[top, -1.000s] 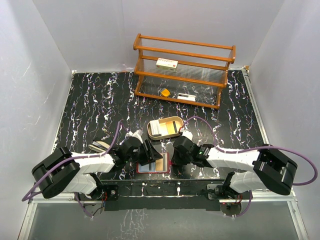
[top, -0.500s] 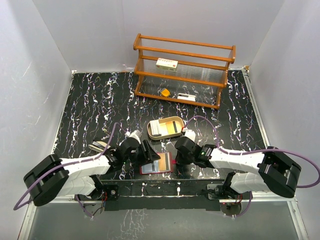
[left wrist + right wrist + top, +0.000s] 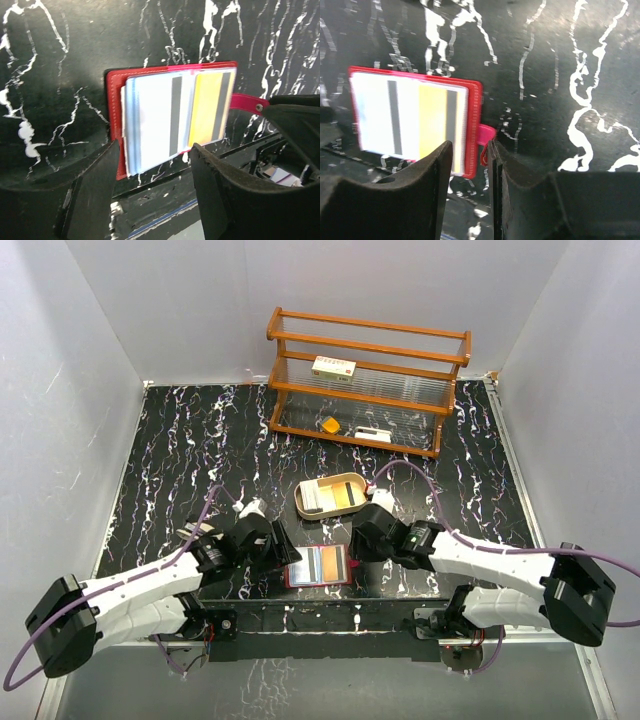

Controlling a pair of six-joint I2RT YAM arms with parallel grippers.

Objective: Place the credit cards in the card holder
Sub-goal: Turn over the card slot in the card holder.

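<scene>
Card holder (image 3: 318, 567) slid right on black marbled table (image 3: 200, 460), white walls (image 3: 180, 310) around; left claw (image 3: 155, 147), right claw (image 3: 470, 145) both released

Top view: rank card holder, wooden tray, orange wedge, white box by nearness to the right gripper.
1. card holder, just left of the right gripper
2. wooden tray, just beyond
3. orange wedge, lower shelf of the rack
4. white box, upper shelf
</scene>
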